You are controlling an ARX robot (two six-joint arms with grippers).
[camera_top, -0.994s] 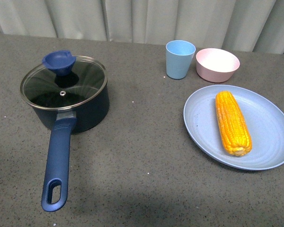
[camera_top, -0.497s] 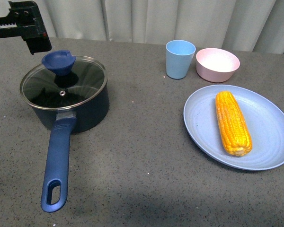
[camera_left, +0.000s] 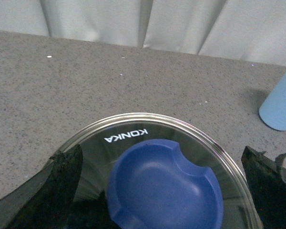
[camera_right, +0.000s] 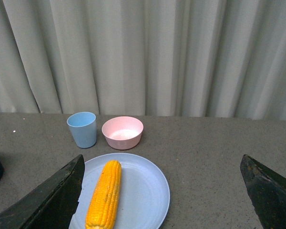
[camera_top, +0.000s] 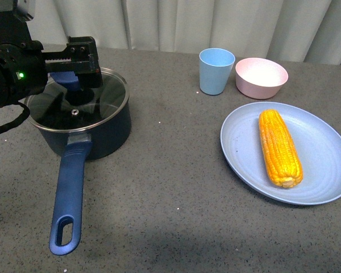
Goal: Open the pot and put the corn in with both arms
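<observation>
The dark navy pot (camera_top: 105, 133) stands at the left with its glass lid (camera_top: 102, 96) on and its long blue handle (camera_top: 68, 193) pointing to the front. My left gripper (camera_top: 71, 68) is open and hovers right over the lid's blue knob (camera_top: 62, 80). In the left wrist view the knob (camera_left: 164, 188) lies between the spread fingers (camera_left: 62, 186), untouched. The corn (camera_top: 279, 148) lies on a blue plate (camera_top: 324, 170) at the right. My right gripper (camera_right: 162, 200) is open and empty, above and in front of the corn (camera_right: 105, 195); it does not show in the front view.
A light blue cup (camera_top: 216, 71) and a pink bowl (camera_top: 261, 78) stand behind the plate. A grey curtain hangs along the table's far edge. The left arm's body, with a small green light (camera_top: 20, 74), covers the far left corner.
My left arm has come in from the far left and moved right and down over the pot lid's knob. Pot, corn and plate have not moved.
</observation>
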